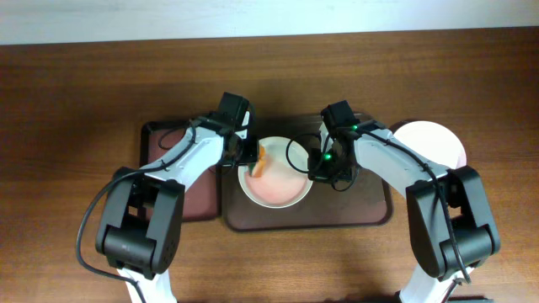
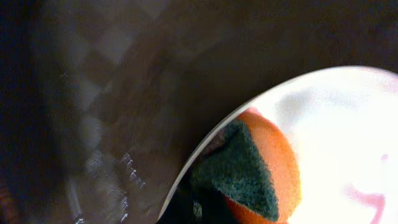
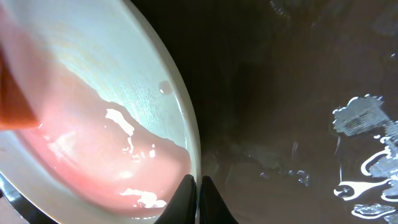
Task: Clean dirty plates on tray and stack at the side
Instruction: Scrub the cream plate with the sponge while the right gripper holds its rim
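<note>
Orange sponge (image 2: pixel 264 165), green scrub face showing, is clenched in the left claw (image 1: pixel 253 158) and lies over the left rim of the plate (image 1: pixel 274 192). The right claw (image 3: pixel 199 200) pinches that plate's right rim, pinning it on the tray (image 1: pixel 370 210). A pink film (image 3: pixel 112 168) covers much of the bowl, so wiping looks far from done. The pinch should hold firm while the sponge sweeps across the film without shoving the plate. A white plate (image 1: pixel 431 141) sits on the bench (image 1: pixel 84 84), just right of the tray.
</note>
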Tool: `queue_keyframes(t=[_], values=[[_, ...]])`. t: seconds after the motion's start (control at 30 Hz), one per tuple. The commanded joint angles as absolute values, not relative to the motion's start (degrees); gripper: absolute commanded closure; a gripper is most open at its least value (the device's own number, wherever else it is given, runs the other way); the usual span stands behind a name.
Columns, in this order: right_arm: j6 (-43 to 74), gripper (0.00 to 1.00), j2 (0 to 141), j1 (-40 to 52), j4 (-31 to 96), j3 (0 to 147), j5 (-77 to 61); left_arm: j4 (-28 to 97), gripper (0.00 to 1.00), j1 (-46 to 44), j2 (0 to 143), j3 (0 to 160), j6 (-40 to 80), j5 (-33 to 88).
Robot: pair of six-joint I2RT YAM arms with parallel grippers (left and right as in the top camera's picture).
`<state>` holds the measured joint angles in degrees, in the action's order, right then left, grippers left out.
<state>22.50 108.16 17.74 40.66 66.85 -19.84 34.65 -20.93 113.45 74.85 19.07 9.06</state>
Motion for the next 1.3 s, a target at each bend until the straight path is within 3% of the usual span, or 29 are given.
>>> queue_keyframes(t=[0.0,0.07,0.13,0.3,0.37,0.47,0.6,0.83,1.0,1.07,1.27], values=[[22.4,0.96,106.2,18.0,41.7,66.6,-18.4,42.5,1.00,-19.2,109.8,81.5,13.4,8.1],[22.4,0.96,106.2,18.0,41.7,66.6,-17.9,46.5,1.00,-19.5,108.8,81.3,14.2,16.7],[22.4,0.96,106.2,18.0,41.8,66.6,-17.8,45.7,1.00,-20.8,108.9,77.7,19.1,17.5],[22.4,0.96,106.2,18.0,42.0,66.6,-17.8,34.2,1.00,-26.7,108.9,69.9,19.9,22.1],[22.4,0.96,106.2,18.0,42.2,66.6,-17.8,34.5,1.00,-27.7,108.9,69.0,20.1,17.1],[22.4,0.96,106.2,18.0,42.2,66.6,-17.8,33.4,1.00,-28.0,108.9,67.8,20.1,-0.9],[22.4,0.96,106.2,18.0,42.6,66.6,-17.8,30.4,1.00,-28.0,108.9,67.8,20.1,-11.0],[22.4,0.96,106.2,18.0,42.6,66.6,-17.4,43.7,1.00,-27.6,101.4,76.4,17.0,-11.6],[22.4,0.96,106.2,18.0,42.6,66.6,-17.4,50.3,1.00,-15.6,96.7,76.1,16.4,-11.6],[22.4,0.96,106.2,18.0,42.6,66.6,-17.4,50.9,1.00,-9.8,97.1,75.8,7.4,-11.6],[22.4,0.96,106.2,18.0,42.7,66.6,-17.4,50.3,1.00,-6.6,108.7,75.8,6.2,-11.2]])
